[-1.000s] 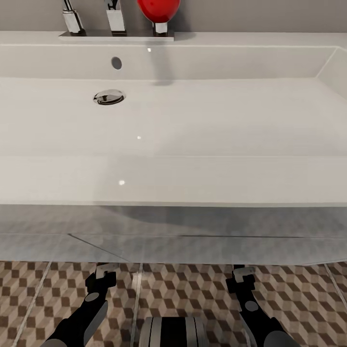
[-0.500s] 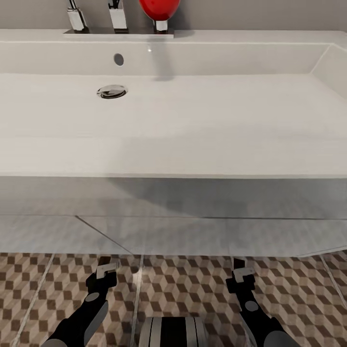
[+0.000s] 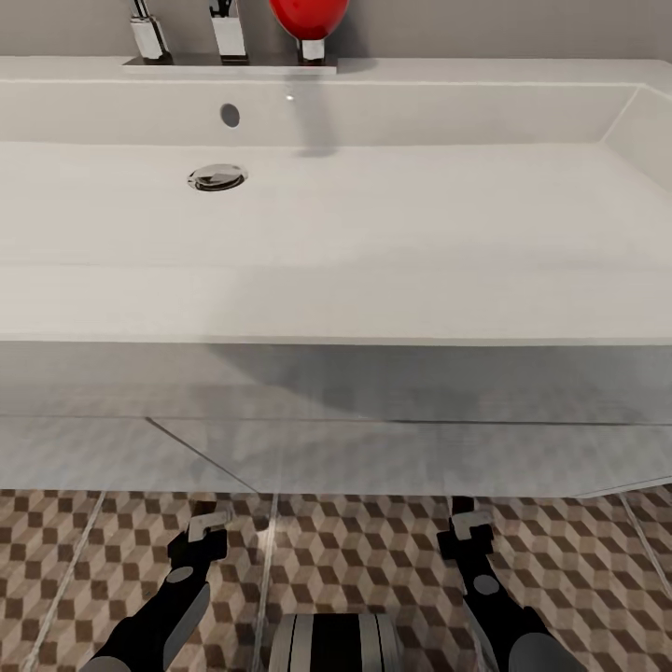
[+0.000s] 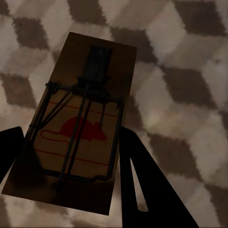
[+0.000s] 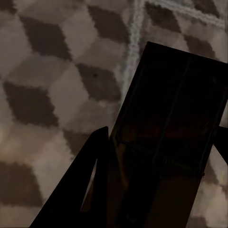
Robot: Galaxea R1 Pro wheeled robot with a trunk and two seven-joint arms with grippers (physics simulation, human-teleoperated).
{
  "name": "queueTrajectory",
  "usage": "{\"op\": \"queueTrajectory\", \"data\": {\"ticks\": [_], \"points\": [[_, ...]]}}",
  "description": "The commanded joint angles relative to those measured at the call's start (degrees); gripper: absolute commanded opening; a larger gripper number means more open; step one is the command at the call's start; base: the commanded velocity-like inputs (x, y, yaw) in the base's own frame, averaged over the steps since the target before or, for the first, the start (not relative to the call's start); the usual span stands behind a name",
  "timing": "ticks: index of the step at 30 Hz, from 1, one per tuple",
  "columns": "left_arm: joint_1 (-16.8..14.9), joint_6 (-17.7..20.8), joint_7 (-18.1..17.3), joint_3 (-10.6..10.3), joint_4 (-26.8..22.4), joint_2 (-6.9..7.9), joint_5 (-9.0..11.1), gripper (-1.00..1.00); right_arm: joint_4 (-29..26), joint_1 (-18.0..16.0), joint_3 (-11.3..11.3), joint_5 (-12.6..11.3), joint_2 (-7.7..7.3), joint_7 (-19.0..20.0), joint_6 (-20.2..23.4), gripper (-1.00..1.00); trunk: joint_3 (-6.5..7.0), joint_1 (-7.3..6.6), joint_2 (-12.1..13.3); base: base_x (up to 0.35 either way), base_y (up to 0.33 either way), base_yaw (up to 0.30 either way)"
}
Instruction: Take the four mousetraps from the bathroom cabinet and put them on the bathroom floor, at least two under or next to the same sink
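My left gripper (image 3: pixel 205 528) hangs low over the bathroom floor (image 3: pixel 373 560) in front of the white sink (image 3: pixel 336 308). It is shut on a mousetrap (image 4: pixel 78 133), a tan board with a red mouse print and dark wire parts, held between the dark fingers (image 4: pixel 142 185). To its right, my right gripper (image 3: pixel 469 528) is shut on a second mousetrap (image 5: pixel 175 128), which looks dark and shadowed above the tiles. Both traps are held above the cube-pattern tiles, just short of the sink's front edge. The cabinet is out of view.
The wide sink has a drain (image 3: pixel 217 177), chrome taps (image 3: pixel 224 33) and a red object (image 3: pixel 308 19) at the back. A pale translucent panel (image 3: pixel 336 448) runs below its front edge. My base (image 3: pixel 336 644) sits between the arms.
The head view shifted early on, so the sink sits higher in the picture and more floor shows. Both grippers keep their traps and have barely moved.
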Motion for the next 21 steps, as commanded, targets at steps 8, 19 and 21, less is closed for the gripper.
{"op": "queueTrajectory", "data": {"ticks": [8, 19, 21], "points": [[-0.1, 0.7, 0.5, -0.5, -0.6, 0.31, 0.5, -1.00, 0.0, -1.5, -0.4, 0.4, 0.23, 0.0, -0.1, -1.00, -0.03, -0.01, 0.0, 0.000, 0.000, 0.000], [-0.7, 1.0, 0.8, -0.4, -4.5, 0.41, 0.5, -1.00, 0.1, -2.0, -0.4, 0.4, 1.17, 0.0, -0.1, -1.00, -0.03, -0.01, 0.0, 0.000, 0.000, 0.000], [-0.8, 1.1, 0.8, -0.4, -5.2, 0.38, 0.5, -1.00, 0.1, -2.0, -0.4, 0.4, 1.18, 0.0, -0.1, -1.00, -0.03, -0.01, 0.0, 0.000, 0.000, 0.000]]}}
